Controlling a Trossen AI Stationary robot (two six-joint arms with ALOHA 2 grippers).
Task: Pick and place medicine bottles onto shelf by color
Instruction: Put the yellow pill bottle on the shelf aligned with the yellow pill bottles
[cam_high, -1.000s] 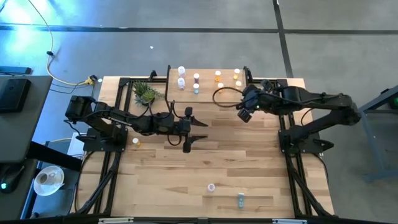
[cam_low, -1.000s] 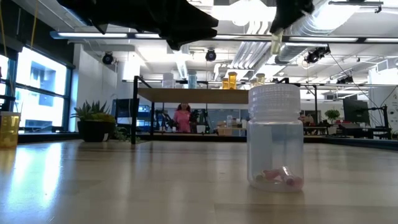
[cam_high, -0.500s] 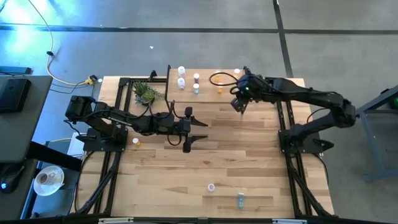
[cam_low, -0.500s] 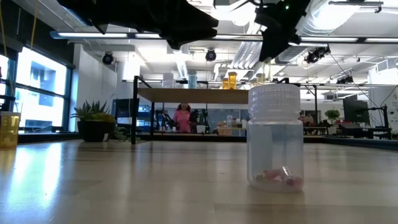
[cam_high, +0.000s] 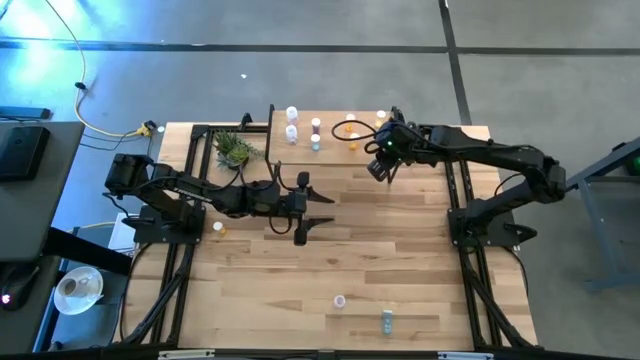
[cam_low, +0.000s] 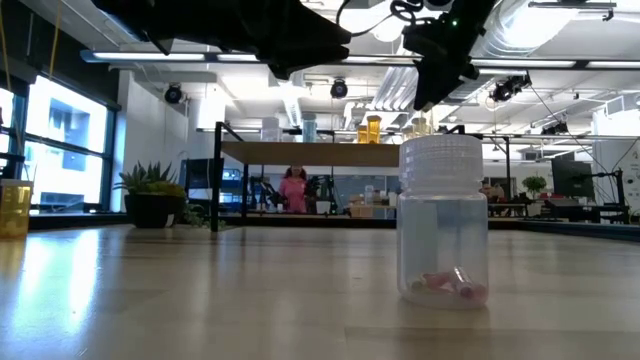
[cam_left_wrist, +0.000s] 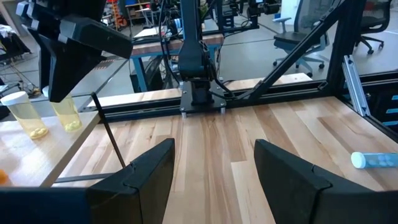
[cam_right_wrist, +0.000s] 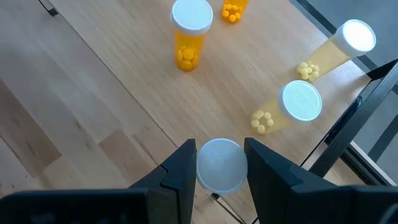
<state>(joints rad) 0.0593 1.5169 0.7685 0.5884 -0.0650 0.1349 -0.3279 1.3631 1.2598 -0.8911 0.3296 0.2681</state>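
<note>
Right gripper (cam_right_wrist: 219, 163) hung over the shelf (cam_high: 335, 141), fingers clamped on a white-capped bottle (cam_right_wrist: 218, 165) beside two yellow bottles (cam_right_wrist: 303, 102) and an orange one (cam_right_wrist: 191, 25). Several bottles stood sorted. A pink bottle (cam_high: 340, 301) and a teal one (cam_high: 387, 319) waited on the near table. Left gripper (cam_high: 318, 211) idled mid-table, jaws apart. Potted plant (cam_high: 234, 149) stood beside the shelf, not obstructing.

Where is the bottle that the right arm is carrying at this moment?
The white-capped bottle sits between the fingers of the right tool, over the right end of the shelf, close to the two yellow bottles.
</note>
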